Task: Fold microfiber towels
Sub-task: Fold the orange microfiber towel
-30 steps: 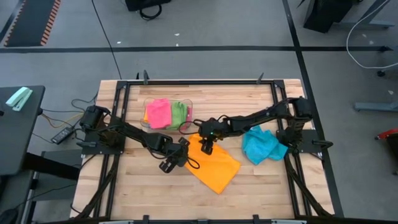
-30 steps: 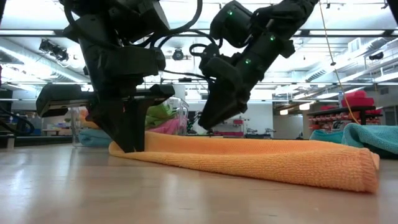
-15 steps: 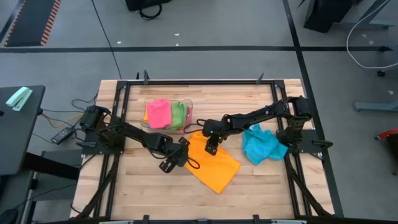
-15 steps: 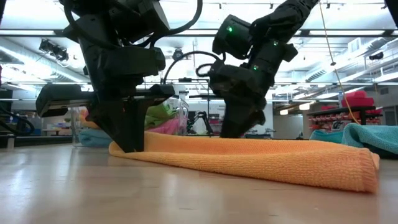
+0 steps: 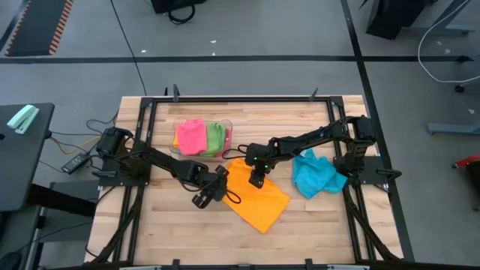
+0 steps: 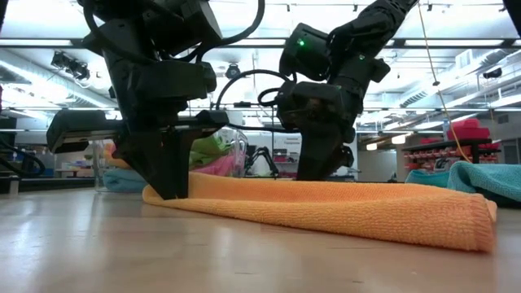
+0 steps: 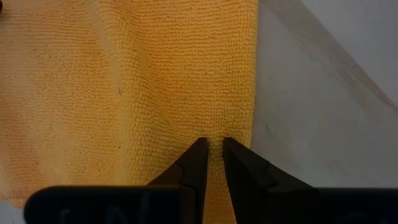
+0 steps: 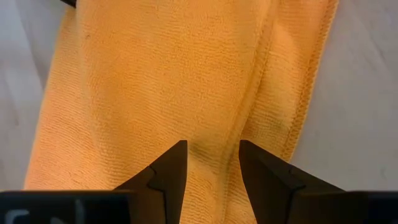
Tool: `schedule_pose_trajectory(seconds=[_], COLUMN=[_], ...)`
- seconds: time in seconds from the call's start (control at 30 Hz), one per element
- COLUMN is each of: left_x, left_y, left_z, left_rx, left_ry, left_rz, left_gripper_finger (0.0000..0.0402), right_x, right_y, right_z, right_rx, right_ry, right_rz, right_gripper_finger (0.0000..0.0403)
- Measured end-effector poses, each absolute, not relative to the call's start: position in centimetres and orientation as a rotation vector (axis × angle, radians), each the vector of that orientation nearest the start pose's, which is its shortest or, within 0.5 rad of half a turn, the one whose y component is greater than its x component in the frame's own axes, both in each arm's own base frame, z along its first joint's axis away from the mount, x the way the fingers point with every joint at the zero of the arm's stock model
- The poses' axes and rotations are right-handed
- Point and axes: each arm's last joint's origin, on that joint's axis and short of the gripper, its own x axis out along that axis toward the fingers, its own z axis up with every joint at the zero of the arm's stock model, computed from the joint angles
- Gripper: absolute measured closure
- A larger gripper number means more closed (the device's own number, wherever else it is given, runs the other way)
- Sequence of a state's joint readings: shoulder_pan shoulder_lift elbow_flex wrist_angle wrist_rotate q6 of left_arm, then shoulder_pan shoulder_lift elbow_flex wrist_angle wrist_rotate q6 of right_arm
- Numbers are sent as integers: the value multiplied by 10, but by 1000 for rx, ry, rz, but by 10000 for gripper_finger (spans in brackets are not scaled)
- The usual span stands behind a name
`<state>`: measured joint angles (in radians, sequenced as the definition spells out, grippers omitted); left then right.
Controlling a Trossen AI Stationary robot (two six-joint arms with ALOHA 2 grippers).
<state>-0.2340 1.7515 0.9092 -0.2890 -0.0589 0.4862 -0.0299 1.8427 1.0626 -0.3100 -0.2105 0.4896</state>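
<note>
Start at your left gripper: it stands on the near-left edge of the orange towel, fingertips pressed into the pile with a thin ridge of cloth between them. The gap is narrow, and from the left wrist view I judge it is pinching that ridge just inside the hem. Keep that pinch firm and low; if you lift before the other side is secured, the towel will probably drag across the wooden table instead of folding.

Your right gripper is planted on the far part of the same towel, fingers set apart with cloth flat between them. They straddle the fabric just beside a doubled hem fold, but nothing is gathered yet, so it is released. Close it on both layers, taking the seam inside the jaws, not only the top sheet.

Once both hold, raise them together and evenly, then carry the edge over toward the towel's far corner, keeping it taut.

Beyond the right gripper the blue towel waits in a heap; behind both, pink and green cloths sit in the clear bin.
</note>
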Motion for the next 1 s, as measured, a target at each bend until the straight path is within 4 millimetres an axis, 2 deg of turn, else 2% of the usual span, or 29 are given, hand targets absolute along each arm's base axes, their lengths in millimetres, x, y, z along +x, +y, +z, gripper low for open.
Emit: schedule_pose_trajectory(seconds=[0.33,0.63,0.8,1.0], left_x=[308,309,309,309], left_y=[-72,-71,-71,-71], left_z=[133,133,133,133], left_rx=[603,618,618,620], left_ry=[1066,1060,1058,1057], left_rz=[-431,-438,-437,-439], left_gripper_finger=[346,341,346,350], right_x=[357,368,374,377], right_y=[-4,0,-10,-28], right_z=[152,142,130,129], right_rx=[575,579,579,553], right_ry=[1032,964,943,876], right_rz=[-74,-60,-84,-150], right_gripper_finger=[249,249,249,249])
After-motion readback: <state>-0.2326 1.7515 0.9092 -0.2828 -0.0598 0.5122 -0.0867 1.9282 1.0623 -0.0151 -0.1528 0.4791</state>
